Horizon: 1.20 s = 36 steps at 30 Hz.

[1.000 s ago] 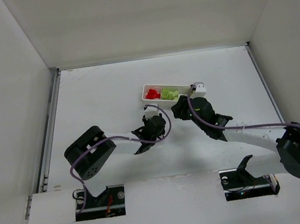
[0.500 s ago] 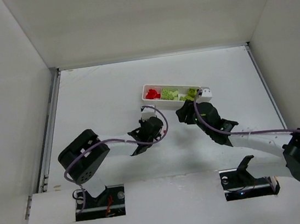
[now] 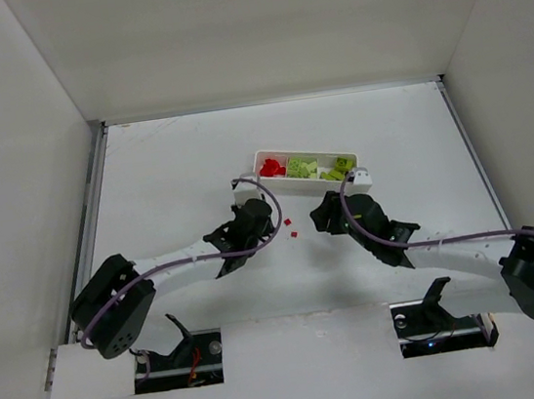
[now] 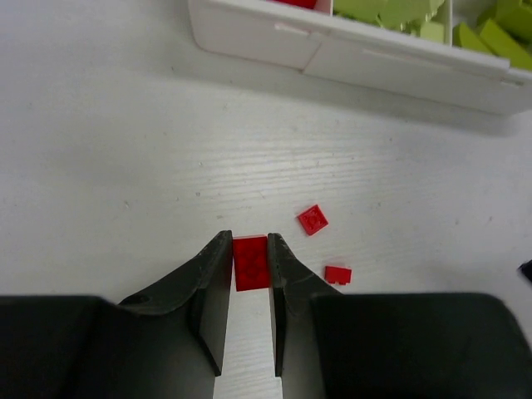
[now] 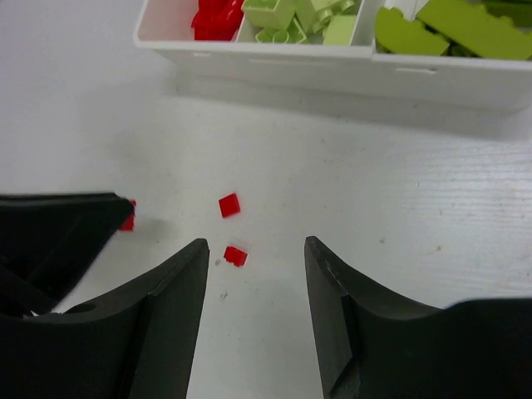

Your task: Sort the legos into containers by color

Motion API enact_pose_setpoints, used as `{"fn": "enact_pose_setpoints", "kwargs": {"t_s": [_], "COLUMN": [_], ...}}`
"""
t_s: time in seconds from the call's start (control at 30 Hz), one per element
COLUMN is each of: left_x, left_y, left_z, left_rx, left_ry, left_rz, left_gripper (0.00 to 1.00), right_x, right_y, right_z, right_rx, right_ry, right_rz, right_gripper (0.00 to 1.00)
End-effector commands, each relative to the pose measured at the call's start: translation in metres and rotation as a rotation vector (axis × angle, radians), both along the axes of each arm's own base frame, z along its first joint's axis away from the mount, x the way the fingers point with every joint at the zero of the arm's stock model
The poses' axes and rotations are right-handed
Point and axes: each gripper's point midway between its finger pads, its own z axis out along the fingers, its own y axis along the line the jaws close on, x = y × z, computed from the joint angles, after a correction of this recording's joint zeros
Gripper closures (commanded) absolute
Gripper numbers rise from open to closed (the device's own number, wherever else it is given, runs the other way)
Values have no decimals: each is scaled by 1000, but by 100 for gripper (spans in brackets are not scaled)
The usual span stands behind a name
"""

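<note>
Since everything here is white, it takes a second to read: a white bench (image 3: 165, 173) with a faint grain to it, boxed in by plain white walls (image 3: 255, 34) at the left, back and right.

The tray (image 3: 290, 182) sits just above the centre of the top view. Its long axis runs left to right and dips a little toward the right. The left compartment has red legos (image 3: 270, 168) in it, and the middle and right ones hold yellow-green legos (image 3: 302, 167).

The left claw (image 4: 248, 249) is pinched tight on one red brick (image 4: 250, 264), with a finger pressing each side. In the left wrist view the brick's long side runs up and down the frame, in line with the fingers. I can't tell if it's lifted off the bench.

Two loose red bricks (image 4: 312, 219) lie just to its right, below the tray.

The right claw (image 5: 256, 249) stands about halfway open and grips nothing. One of the loose bricks shows in the gap between its tips.
</note>
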Motion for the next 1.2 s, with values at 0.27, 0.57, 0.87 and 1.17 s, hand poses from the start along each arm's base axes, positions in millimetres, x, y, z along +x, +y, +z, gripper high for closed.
{"fn": "enact_pose_setpoints", "kwargs": {"t_s": [0.27,0.57,0.87,1.17], "left_x": [113,169,142,74], "left_y": [-17,-35,-13,21], "left_z": [83,54,80,65], "left_rx": [-144,-96,-125,-212], "left_ry": [-149,-110,-138,-121], "left_rz": [99,92,106,128], "left_gripper": [85,81,65,67], "right_x": [-25,-29,-13,-7], "right_y": [33,49,76,71], "right_z": [-30,-49,-77,-88], "right_rx": [5,-70,-224,-332], "right_ry": [57,76,82,89], "right_rz": [69,98,140,103], "right_gripper": [45,52,54,60]}}
